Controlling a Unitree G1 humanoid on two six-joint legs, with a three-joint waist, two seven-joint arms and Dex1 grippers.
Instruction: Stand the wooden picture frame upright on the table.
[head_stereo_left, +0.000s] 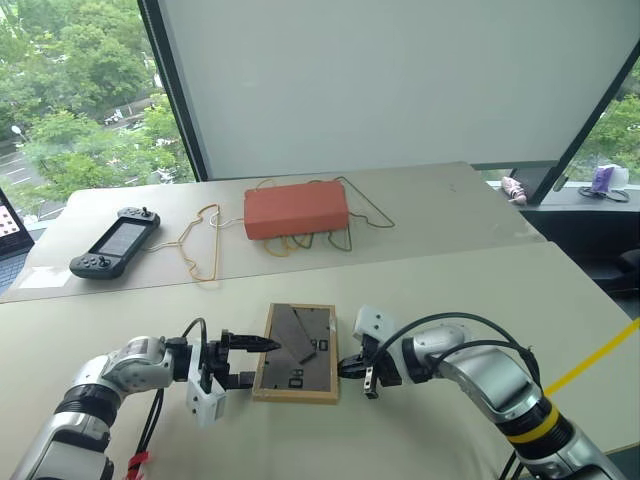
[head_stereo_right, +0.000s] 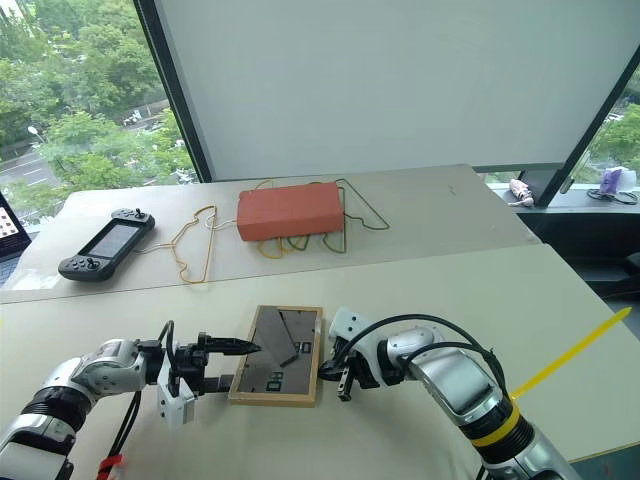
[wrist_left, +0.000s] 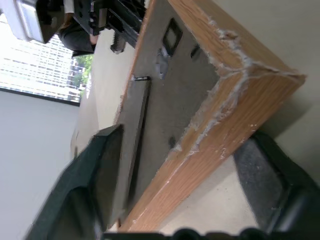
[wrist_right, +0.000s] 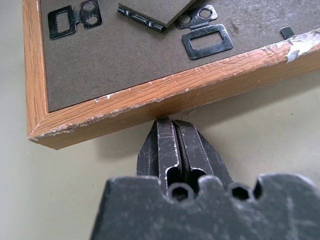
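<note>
The beige surface (head_stereo_left: 470, 300) carries the wooden picture frame (head_stereo_left: 297, 353) face-down; beyond it lie an orange-red box (head_stereo_left: 296, 210), wire hangers (head_stereo_left: 200, 245) and a handheld console (head_stereo_left: 114, 242).

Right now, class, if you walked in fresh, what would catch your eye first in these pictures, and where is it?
First, the wooden picture frame lying back-up on the near table, with the left pincer straddling one side edge and the shut right pincer pressed against the opposite edge. Behind it, an orange-red box sits on looped wire hangers, with a black handheld game console further left.
</note>
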